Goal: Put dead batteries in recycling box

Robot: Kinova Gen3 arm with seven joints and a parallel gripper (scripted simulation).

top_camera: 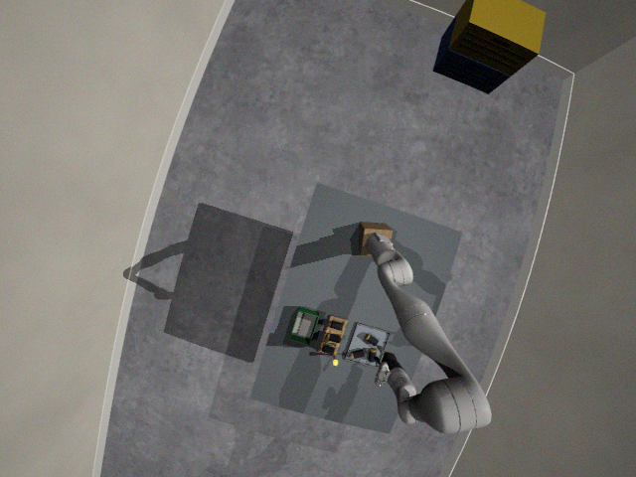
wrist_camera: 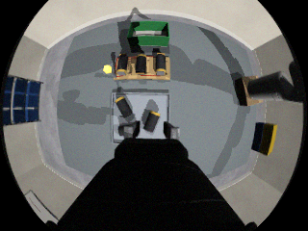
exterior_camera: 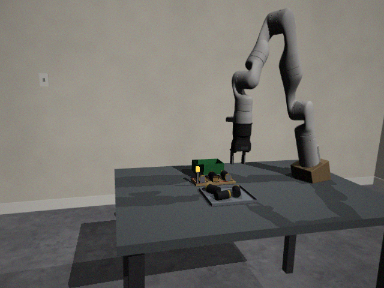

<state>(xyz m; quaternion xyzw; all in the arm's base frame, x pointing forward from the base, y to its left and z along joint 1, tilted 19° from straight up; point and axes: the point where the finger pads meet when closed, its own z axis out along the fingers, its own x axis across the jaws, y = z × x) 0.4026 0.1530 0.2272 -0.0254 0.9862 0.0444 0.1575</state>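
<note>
and here's the arm (top_camera: 420, 318) (exterior_camera: 290, 62), arched high over the table (top_camera: 334, 405) (exterior_camera: 173, 216) (wrist_camera: 84, 140), with the gripper (top_camera: 381, 359) (exterior_camera: 237, 161) (wrist_camera: 151, 126) pointing straight down. the fingers stand wide apart, nothing clamped between them, and they're up in the air, clear of the tray (top_camera: 351, 343) (exterior_camera: 233, 203) (wrist_camera: 168, 103).

on that tray we've got three batteries (top_camera: 371, 339) (exterior_camera: 222, 194) (wrist_camera: 152, 121), lying on their sides at different angles, and in the wrist view one of them is mostly hidden down by a finger. next door, the wooden holder (top_camera: 342, 332) (exterior_camera: 213, 183) (wrist_camera: 144, 77) has all three places filled: three more batteries (top_camera: 334, 337) (exterior_camera: 212, 176) (wrist_camera: 141, 64), side by side!

and look at the bulb (top_camera: 335, 362) (exterior_camera: 197, 169) (wrist_camera: 107, 69), glowing yellow on its post at the end of the holder: it's lit. over on the holder's far side from the tray sits the green recycling box (top_camera: 294, 328) (exterior_camera: 207, 167) (wrist_camera: 148, 43), upright on the table, its pale bottom showing from above and no battery to be seen in it. so both dead ones are still to go in there.
</note>
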